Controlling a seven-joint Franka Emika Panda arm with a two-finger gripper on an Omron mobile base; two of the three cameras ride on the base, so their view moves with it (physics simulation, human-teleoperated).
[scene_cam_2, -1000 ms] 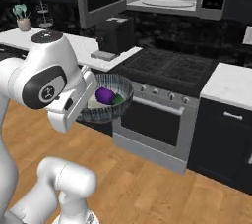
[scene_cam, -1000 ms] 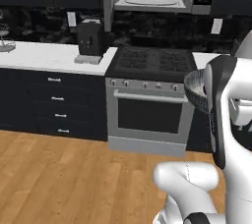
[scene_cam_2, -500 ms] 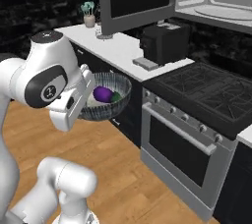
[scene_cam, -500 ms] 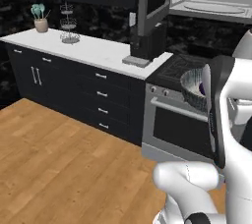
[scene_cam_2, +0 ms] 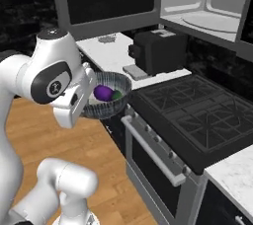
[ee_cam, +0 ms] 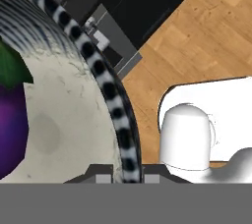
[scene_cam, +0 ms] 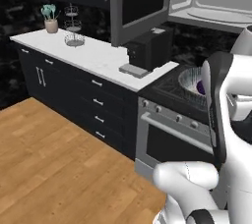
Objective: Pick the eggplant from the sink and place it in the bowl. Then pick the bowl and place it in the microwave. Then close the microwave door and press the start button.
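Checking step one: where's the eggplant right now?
The eggplant lies inside the bowl, held up by the pincer beside the stove's left front corner in the right base view.

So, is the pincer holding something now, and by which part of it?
Yes. The pincer holds the bowl by its rim, one finger on each side of the wall. The eggplant lies inside the bowl.

White counter (scene_cam: pixel 93 56) carries black coffee machine (scene_cam: pixel 147 51), small pot of teal utensils and wire tiered stand (scene_cam: pixel 74 34). Gas stove (scene_cam_2: pixel 197 115) adjoins the counter; wood floor (scene_cam: pixel 54 164) below.
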